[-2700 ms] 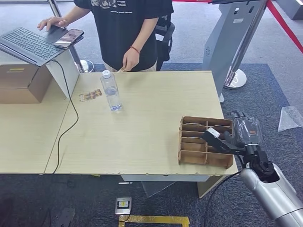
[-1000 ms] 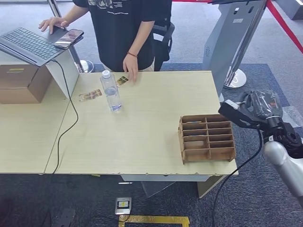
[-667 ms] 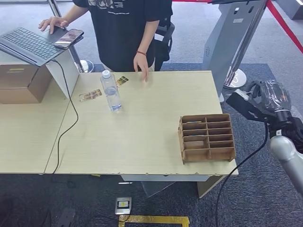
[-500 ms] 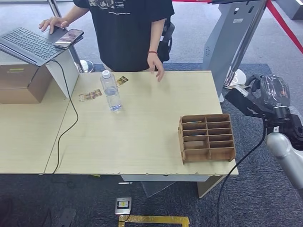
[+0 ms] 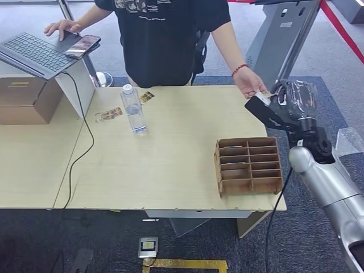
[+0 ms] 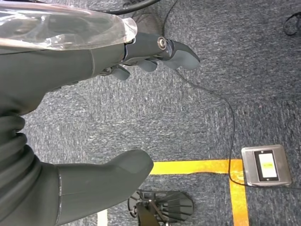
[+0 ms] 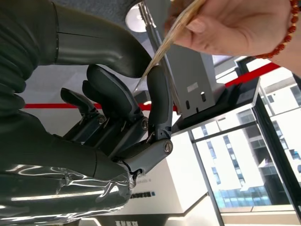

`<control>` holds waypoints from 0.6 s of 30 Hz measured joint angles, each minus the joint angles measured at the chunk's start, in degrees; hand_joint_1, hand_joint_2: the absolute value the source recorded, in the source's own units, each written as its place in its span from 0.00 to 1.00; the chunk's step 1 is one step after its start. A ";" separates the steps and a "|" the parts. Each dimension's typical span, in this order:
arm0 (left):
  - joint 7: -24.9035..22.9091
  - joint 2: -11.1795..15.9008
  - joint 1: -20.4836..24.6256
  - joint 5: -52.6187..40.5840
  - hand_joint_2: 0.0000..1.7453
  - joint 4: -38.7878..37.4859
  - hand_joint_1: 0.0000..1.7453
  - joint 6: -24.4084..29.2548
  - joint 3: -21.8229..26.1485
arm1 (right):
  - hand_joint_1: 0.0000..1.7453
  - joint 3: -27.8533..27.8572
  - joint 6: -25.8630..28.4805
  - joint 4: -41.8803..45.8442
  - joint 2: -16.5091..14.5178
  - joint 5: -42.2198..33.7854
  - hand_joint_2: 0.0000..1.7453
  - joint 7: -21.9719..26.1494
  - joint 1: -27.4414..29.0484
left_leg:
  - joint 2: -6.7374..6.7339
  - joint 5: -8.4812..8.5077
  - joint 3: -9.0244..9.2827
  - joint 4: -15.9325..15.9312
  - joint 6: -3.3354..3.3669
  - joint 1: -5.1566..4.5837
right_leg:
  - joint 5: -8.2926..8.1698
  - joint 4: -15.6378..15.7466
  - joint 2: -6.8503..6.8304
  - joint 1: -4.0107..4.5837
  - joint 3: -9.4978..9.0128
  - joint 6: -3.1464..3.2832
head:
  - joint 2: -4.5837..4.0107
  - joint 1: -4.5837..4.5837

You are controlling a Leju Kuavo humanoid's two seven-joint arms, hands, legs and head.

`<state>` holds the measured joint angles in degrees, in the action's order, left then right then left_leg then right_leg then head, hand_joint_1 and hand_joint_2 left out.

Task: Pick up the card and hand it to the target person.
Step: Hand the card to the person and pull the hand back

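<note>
My right hand [image 5: 289, 101] is raised past the table's far right corner and pinches a thin tan card [image 7: 167, 43] between thumb and a finger. The person's hand [image 5: 249, 82], with a red bead bracelet, reaches across and grips the card's other end [image 7: 232, 28]. In the head view the card [image 5: 267, 93] is a small tan sliver between the two hands. My left hand [image 6: 106, 122] hangs over the carpet, fingers apart, holding nothing.
A brown cardboard organiser [image 5: 249, 166] sits at the table's near right, below my right forearm. A water bottle [image 5: 133, 109] and two loose cards [image 5: 108, 114] [image 5: 147, 96] lie at the far left. A laptop [image 5: 34, 52] and phone [image 5: 83, 45] rest on a stand. A grey pedestal [image 5: 274, 51] stands behind.
My right hand lifted away from the organiser, swung out right, then came back toward the far table corner. The person's hand slid right along the table edge and took hold of the card.
</note>
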<state>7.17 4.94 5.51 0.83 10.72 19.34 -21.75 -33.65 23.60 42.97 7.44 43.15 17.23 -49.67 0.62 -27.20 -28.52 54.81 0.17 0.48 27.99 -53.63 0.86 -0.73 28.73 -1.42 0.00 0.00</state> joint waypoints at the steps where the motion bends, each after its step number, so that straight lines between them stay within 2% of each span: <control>1: 0.01 -0.04 -0.11 0.07 1.00 -0.02 0.00 0.06 0.05 | 0.99 -0.21 0.27 -0.87 -0.52 0.13 1.00 0.12 -0.33 | -0.01 0.01 -0.01 0.00 0.00 0.00 | -0.01 0.00 0.01 0.00 0.02 0.01 | 0.00 0.00; 8: 0.17 -0.29 -0.47 0.18 1.00 -0.06 0.00 0.25 -0.02 | 0.99 -1.17 1.30 -5.33 -2.14 1.18 1.00 -0.11 -2.13 | 0.07 -0.01 -0.04 0.02 0.00 -0.01 | 0.04 -0.03 -0.08 -0.01 0.02 0.01 | 0.00 0.00; 9: 0.14 -0.29 -0.43 0.10 1.00 -0.05 0.00 0.21 -0.10 | 0.92 -1.19 1.40 -5.52 -2.07 1.26 1.00 -0.18 -2.16 | 0.13 -0.02 -0.03 0.02 0.01 -0.02 | 0.06 -0.03 -0.13 -0.02 -0.01 0.00 | 0.00 0.00; 10: 0.09 -0.28 -0.38 0.02 1.00 -0.04 0.00 0.14 -0.20 | 0.76 -1.16 1.55 -5.61 -1.96 1.31 1.00 -0.25 -2.12 | 0.14 -0.01 -0.05 0.03 0.01 -0.02 | 0.06 -0.03 -0.14 -0.01 0.01 0.00 | 0.00 0.00; 12: -0.09 -0.26 -0.20 -0.22 1.00 -0.03 0.00 -0.01 -0.48 | 0.28 -0.98 1.87 -5.45 -1.57 1.33 1.00 -0.48 -1.82 | 0.23 -0.01 -0.07 0.05 0.02 -0.02 | 0.08 -0.04 -0.21 -0.02 -0.01 -0.01 | 0.00 0.00; 13: -0.16 -0.24 -0.13 -0.30 1.00 -0.01 0.00 -0.07 -0.57 | 0.09 -0.88 1.90 -5.14 -1.31 1.29 1.00 -0.56 -1.61 | 0.25 0.00 -0.09 0.05 0.02 -0.01 | 0.07 -0.03 -0.24 -0.01 0.00 -0.01 | 0.00 0.00; 14: -0.23 -0.23 -0.08 -0.36 1.00 0.00 0.00 -0.11 -0.66 | 0.00 -0.65 1.93 -4.53 -1.01 1.11 1.00 -0.66 -1.28 | 0.29 0.00 -0.08 0.05 0.02 -0.01 | 0.08 -0.03 -0.27 -0.01 -0.02 -0.01 | 0.00 0.00; 18: -0.34 -0.25 0.01 -0.30 1.00 0.02 0.00 -0.14 -0.84 | 0.00 1.09 1.89 0.53 0.83 -0.28 1.00 -1.12 1.04 | 0.38 0.01 -0.12 0.07 0.03 -0.01 | 0.09 -0.03 -0.35 -0.01 -0.01 -0.02 | 0.00 0.00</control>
<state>6.83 4.69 5.53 0.54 10.74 19.20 -22.59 -32.57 25.49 43.50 8.27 42.87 16.10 -48.63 0.99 -27.19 -28.65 54.88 0.20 0.47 28.08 -53.66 0.51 -0.74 28.72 -1.44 0.00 0.00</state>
